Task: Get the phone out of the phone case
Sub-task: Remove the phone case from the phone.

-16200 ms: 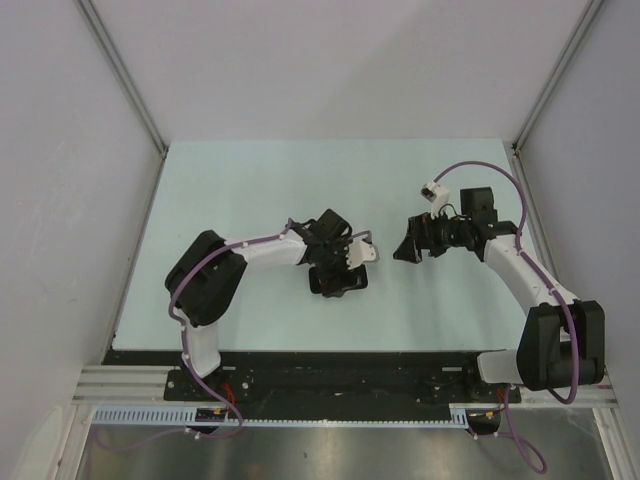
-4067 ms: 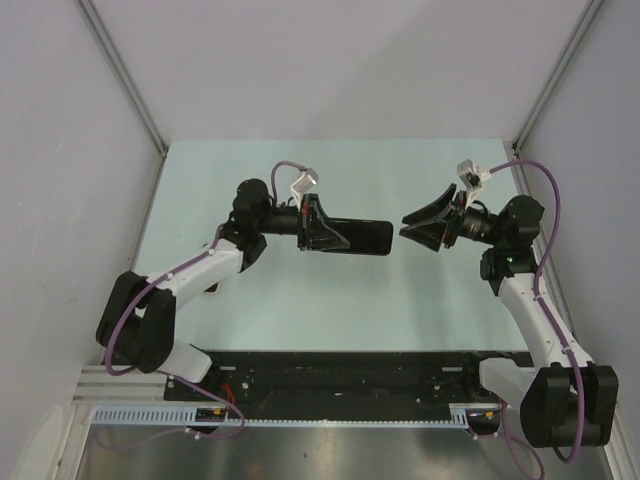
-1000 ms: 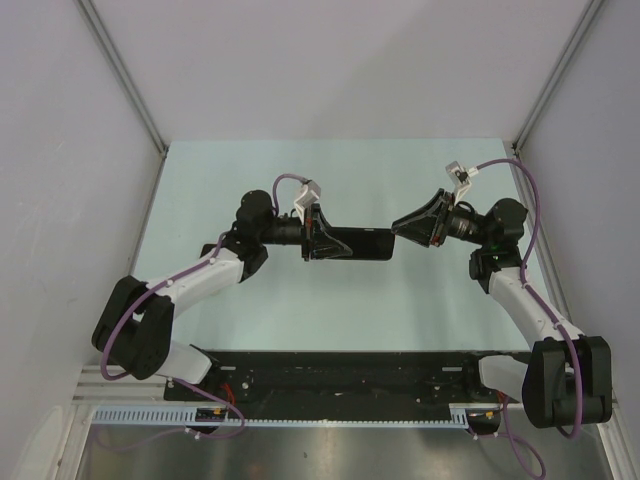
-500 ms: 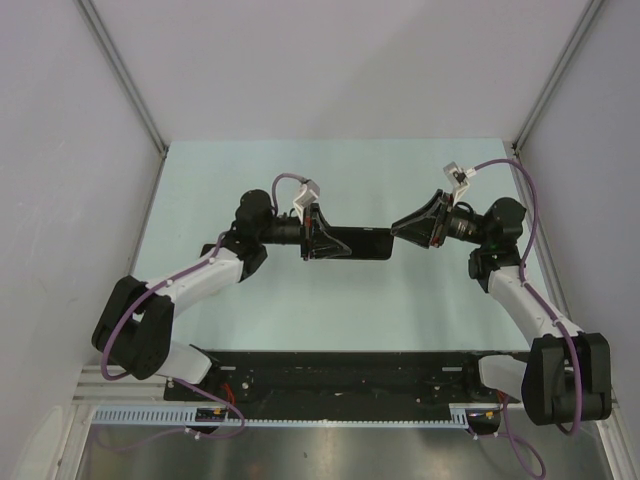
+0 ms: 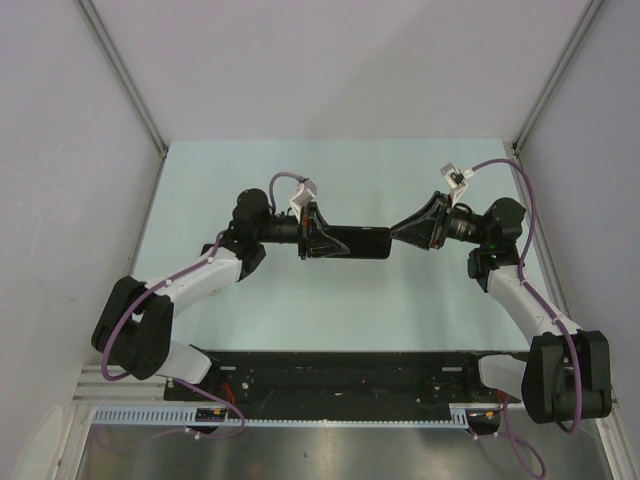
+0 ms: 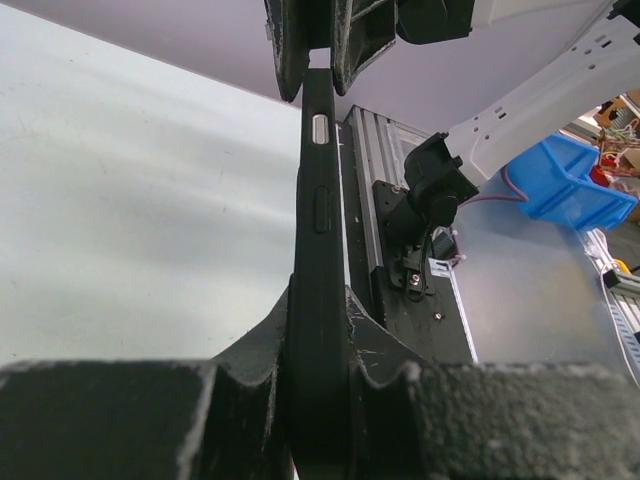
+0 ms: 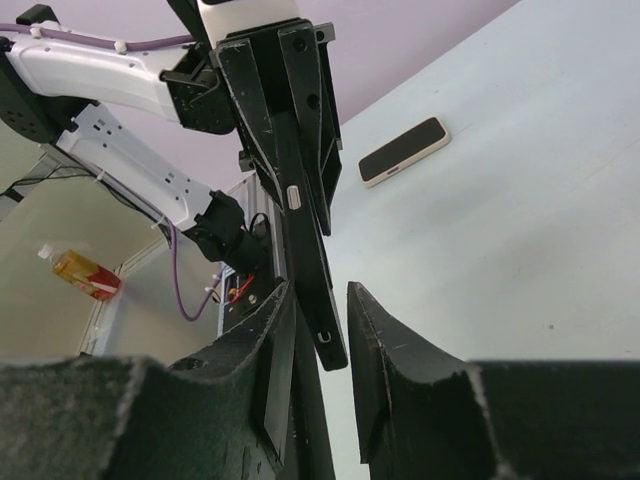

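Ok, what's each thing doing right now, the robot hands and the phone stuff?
Black rectangular phone case: held in the air, edge-on.
Left gripper: shut on one end of the case.
Right gripper: open, jaws straddling the case's other end.
Tan-edged flat phone: lying on the table, untouched.

Black phone case (image 5: 355, 242), long and slim, held level above the bench (image 5: 300, 180), edge-on with side buttons showing, a phone (image 7: 403, 151) lying flat on the bench, well apart

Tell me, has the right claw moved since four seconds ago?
Yes. The right gripper moved leftward, away from the right wall, to the held phone case.
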### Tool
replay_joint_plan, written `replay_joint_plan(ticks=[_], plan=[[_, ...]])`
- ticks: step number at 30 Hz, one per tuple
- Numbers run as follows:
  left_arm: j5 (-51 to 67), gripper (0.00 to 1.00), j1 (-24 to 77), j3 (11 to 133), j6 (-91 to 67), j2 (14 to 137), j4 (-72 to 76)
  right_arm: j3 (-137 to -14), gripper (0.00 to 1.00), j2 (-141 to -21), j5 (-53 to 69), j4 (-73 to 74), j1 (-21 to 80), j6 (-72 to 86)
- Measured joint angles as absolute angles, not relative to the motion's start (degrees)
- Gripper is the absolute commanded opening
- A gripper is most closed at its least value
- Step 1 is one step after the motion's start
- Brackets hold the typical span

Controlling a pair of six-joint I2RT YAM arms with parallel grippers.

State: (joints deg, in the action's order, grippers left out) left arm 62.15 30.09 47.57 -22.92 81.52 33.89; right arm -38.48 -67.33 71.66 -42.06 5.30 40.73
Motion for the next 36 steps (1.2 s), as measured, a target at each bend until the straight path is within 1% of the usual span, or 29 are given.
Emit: replay_joint_plan(ticks=[4,6,17,36], plan=[[63.16,0.00,30.22,47.51,-22.90,81.52,34.04,-38.48,0.25,-67.61,73.19,-43.33,5.41,41.76],[63.46,0.00,30.22,47.27,-22.90,81.52,34.24,-38.48,0.24,-67.79,74.00,-44.05,5.41,42.41],[66.24,0.00,30.22,46.81,-22.44,81.52,35.27,-38.48,0.24,-68.03,77.28,-46.33,5.41,44.86],[67.81,0.00,30.41,46.39,-22.41,81.30,35.44,-38.48,0.24,-69.67,80.29,-49.21,5.13,46.70]])
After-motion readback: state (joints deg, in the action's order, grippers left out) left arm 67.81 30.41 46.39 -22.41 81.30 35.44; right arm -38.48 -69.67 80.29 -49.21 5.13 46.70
